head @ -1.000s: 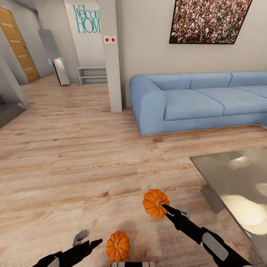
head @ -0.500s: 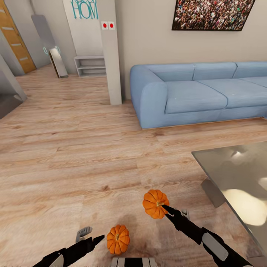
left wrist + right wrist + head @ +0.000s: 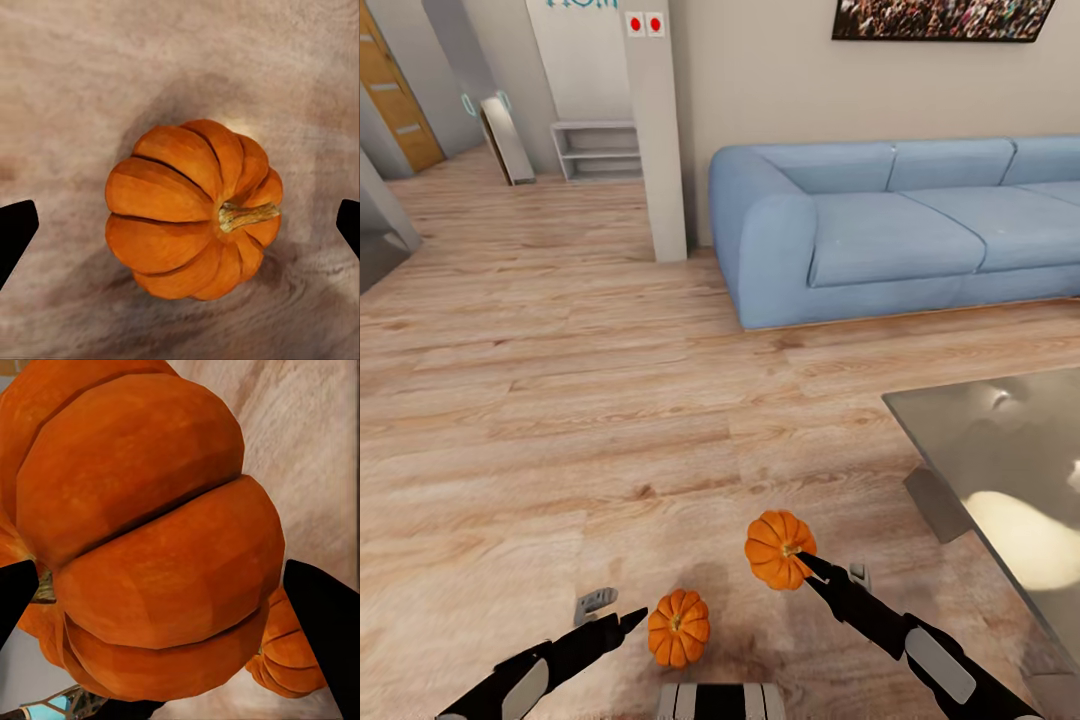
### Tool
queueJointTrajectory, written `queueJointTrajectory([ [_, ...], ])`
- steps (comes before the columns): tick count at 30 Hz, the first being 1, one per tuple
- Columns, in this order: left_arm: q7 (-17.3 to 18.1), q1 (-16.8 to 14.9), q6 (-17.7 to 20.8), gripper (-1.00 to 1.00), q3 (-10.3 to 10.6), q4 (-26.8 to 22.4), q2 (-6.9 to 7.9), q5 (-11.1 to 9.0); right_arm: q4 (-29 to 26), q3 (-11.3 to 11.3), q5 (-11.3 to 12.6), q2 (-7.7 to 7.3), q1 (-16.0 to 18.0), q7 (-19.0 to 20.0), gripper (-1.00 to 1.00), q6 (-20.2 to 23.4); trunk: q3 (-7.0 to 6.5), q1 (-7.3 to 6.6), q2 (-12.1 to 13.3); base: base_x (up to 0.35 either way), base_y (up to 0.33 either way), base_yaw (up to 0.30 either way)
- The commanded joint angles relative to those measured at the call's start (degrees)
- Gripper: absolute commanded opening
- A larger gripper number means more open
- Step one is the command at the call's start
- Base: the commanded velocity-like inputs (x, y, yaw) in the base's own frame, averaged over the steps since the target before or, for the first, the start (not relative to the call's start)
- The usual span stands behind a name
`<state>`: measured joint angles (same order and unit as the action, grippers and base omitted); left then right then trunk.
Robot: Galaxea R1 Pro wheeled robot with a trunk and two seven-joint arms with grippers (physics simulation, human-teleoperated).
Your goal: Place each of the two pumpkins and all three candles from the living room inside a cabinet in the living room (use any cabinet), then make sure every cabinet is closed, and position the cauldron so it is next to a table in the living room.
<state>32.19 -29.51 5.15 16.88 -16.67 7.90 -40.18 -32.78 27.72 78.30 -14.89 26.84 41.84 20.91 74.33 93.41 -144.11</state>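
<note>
While right pincer [image 3: 805, 562] clamps first pumpkin [image 3: 778, 548] aloft, left pincer [image 3: 610, 612] gapes beside second pumpkin [image 3: 678, 627] on floor; off-centre closing risks rolling it away.

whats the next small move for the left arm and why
Probably lower the left gripper around the pumpkin on the floor and close. Its jaws stand open on either side of that pumpkin, while the right gripper already holds the other pumpkin.
</note>
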Motion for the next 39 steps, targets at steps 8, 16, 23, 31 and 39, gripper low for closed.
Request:
queueJointTrajectory([
  [8, -4.5, 0.0, 0.3, 1.00, 0.4, 0.4, -2.36, -0.6, -0.1, 0.2, 0.7, -0.06, 0.1, 0.4, -1.00, 0.4, 1.82, 0.19, -0.1, 0.000, 0.000, 0.000],
  [16, -4.7, 0.0, 0.3, 1.00, 0.7, -0.1, -2.76, -0.6, 0.0, 0.2, 0.7, -0.06, 0.1, 0.4, -1.00, 0.4, 3.59, 0.40, -0.2, 0.000, 0.000, 0.000],
  [23, -4.7, 0.0, 1.0, 1.00, 0.8, -5.6, -2.61, -0.6, 0.0, 0.2, 0.8, -0.06, 0.1, 0.8, -1.00, 0.4, 5.14, 0.58, -0.3, 0.000, 0.000, 0.000],
  [31, -4.8, -0.1, 1.2, 1.00, 0.7, -7.3, -2.72, -0.7, 0.0, 0.3, 0.8, -0.06, 0.1, 1.0, -1.00, 0.4, 6.91, 0.78, -0.4, 0.000, 0.000, 0.000],
  [39, -4.9, -0.1, 1.2, 1.00, 0.5, -7.3, -2.46, -0.7, 0.0, 0.2, 0.9, -0.06, 0.1, 1.0, -1.00, 0.4, 8.46, 0.97, -0.5, 0.000, 0.000, 0.000],
])
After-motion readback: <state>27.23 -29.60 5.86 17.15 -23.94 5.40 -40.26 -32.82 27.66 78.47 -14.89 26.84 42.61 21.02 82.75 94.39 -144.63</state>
